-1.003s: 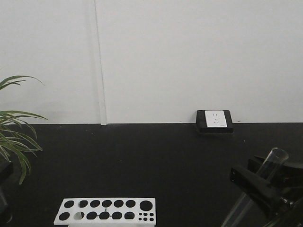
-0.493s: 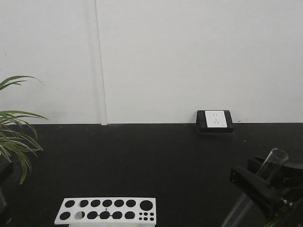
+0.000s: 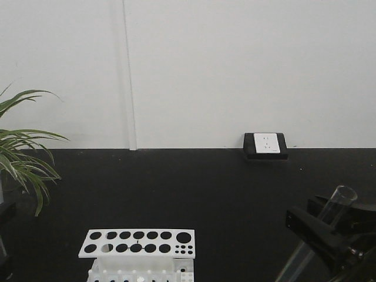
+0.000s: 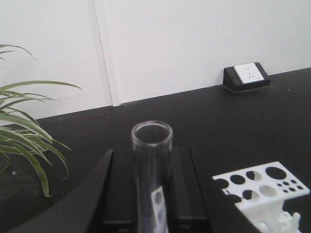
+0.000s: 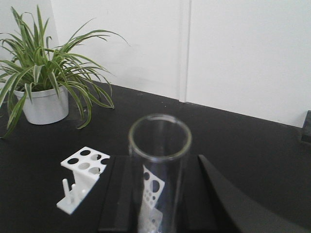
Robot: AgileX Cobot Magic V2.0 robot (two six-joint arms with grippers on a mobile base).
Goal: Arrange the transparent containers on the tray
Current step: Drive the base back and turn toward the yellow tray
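Note:
Each gripper holds one transparent container, a clear glass test tube. In the left wrist view a slim tube point(image 4: 152, 179) stands upright between the black fingers of my left gripper point(image 4: 151, 155), which is shut on it. In the right wrist view a wider-looking tube point(image 5: 159, 194) has my right gripper point(image 5: 159, 165) shut on it. The front view shows that right gripper point(image 3: 326, 232) at the lower right, with its tube point(image 3: 338, 202) tilted up and to the right. The tray is the white rack with round holes.
A white rack with round holes point(image 3: 138, 242) stands on the black table at the bottom centre, also seen as the rack point(image 4: 262, 187) and the rack point(image 5: 85, 167). A potted plant point(image 3: 23, 158) is at the left. A socket box point(image 3: 266, 145) sits against the white wall.
The front view has shifted: the rack now sits higher in the frame and shows its legs, and the plant has moved right. The right gripper with its tube keeps its place in the frame.

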